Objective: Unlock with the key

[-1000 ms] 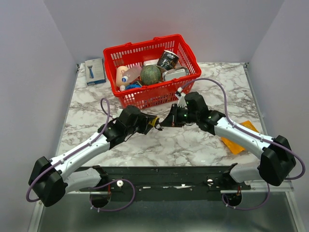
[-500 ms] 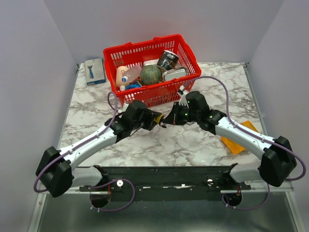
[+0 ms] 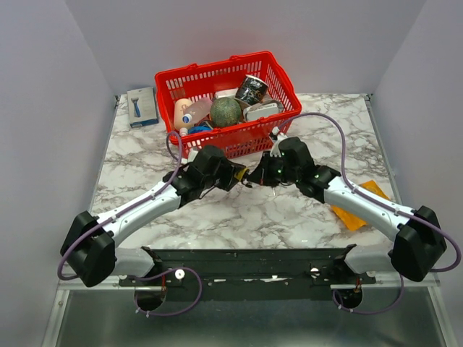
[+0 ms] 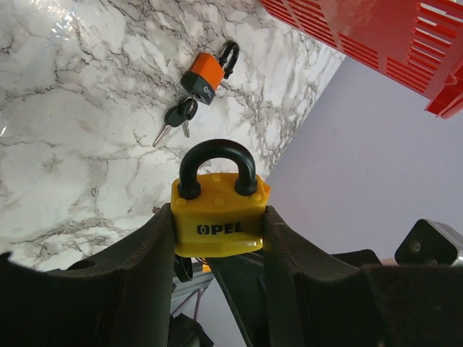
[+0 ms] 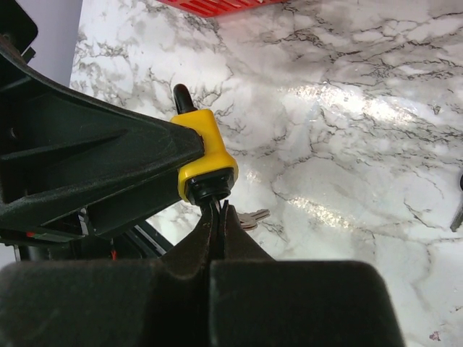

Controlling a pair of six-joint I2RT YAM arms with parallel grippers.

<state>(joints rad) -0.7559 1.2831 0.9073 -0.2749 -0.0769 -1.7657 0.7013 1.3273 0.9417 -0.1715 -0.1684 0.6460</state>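
My right gripper [image 5: 218,215] is pressed together, pinching the key [image 5: 217,205] at the underside of the yellow padlock [image 4: 217,213]. My left gripper [image 3: 234,176] clamps that lock's sides above the marble table [image 3: 289,210]. Beyond lie an orange padlock [image 4: 205,76] beside spare keys [image 4: 173,119], then the red basket [image 3: 239,137].

The left arm [image 3: 145,211] and right arm [image 3: 362,204] each have pale grey shell links between bulky matte-black joint housings (the largest are rounded blocks). A thin purple cable [image 3: 318,117] loops along each arm, and both bases are bolted to a black rail [image 3: 246,262]. The fingers [image 4: 137,275] are plain matte-black wedges.
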